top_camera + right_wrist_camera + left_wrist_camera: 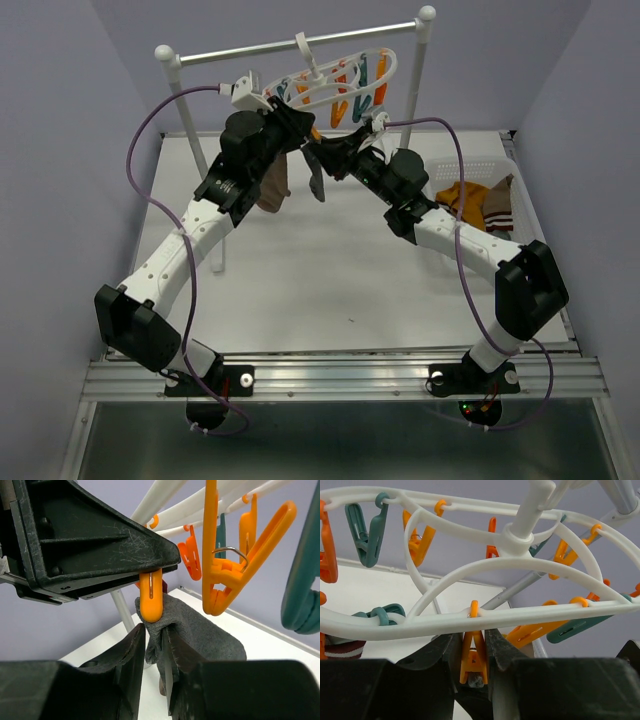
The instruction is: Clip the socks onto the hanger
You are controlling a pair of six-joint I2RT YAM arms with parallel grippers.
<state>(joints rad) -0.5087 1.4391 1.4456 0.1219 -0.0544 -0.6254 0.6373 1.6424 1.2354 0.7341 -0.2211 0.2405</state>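
Observation:
The white oval hanger (340,80) with orange and teal clips hangs from the rack's bar. My left gripper (474,645) is shut on one orange clip (474,655) under the hanger's rim (520,612). A dark grey sock (200,630) hangs from that orange clip (151,600), its top edge in the clip's mouth. My right gripper (155,635) sits just below the clip, its jaws slightly apart around the sock's folded edge; a gap shows on the left side. In the top view both grippers (300,125) (325,150) meet under the hanger, and the grey sock (316,183) dangles below.
A brown sock (272,188) hangs beside the grey one. A white basket (470,165) at the right holds mustard and striped socks (480,203). The white two-post rack (300,45) stands at the back.

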